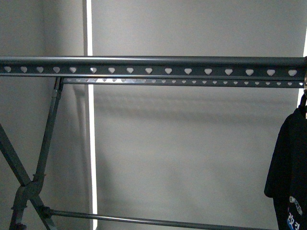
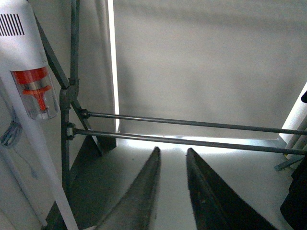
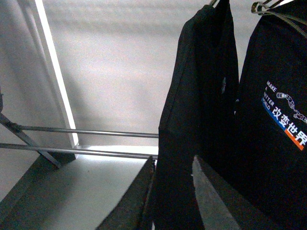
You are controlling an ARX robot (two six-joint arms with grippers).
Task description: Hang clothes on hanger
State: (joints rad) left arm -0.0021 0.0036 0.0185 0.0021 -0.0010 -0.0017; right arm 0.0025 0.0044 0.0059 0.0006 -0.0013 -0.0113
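The dark grey rack's rail (image 1: 153,61) with heart-shaped holes runs across the front view. A black T-shirt (image 1: 288,163) hangs at its far right end, cut off by the frame edge. In the right wrist view, two black T-shirts hang side by side: a plain-looking one (image 3: 201,96) and one with white and blue print (image 3: 278,105), on thin metal hangers (image 3: 268,6). My right gripper (image 3: 174,160) is open, with the nearer shirt's lower edge in the gap between its fingers. My left gripper (image 2: 171,155) is open and empty, facing the rack's lower bars (image 2: 192,123).
A white stick vacuum with a red part (image 2: 36,91) leans beside the rack's left leg (image 2: 67,96). The crossed legs (image 1: 29,184) stand at the left. A grey wall with a bright vertical strip (image 1: 91,143) is behind the rack.
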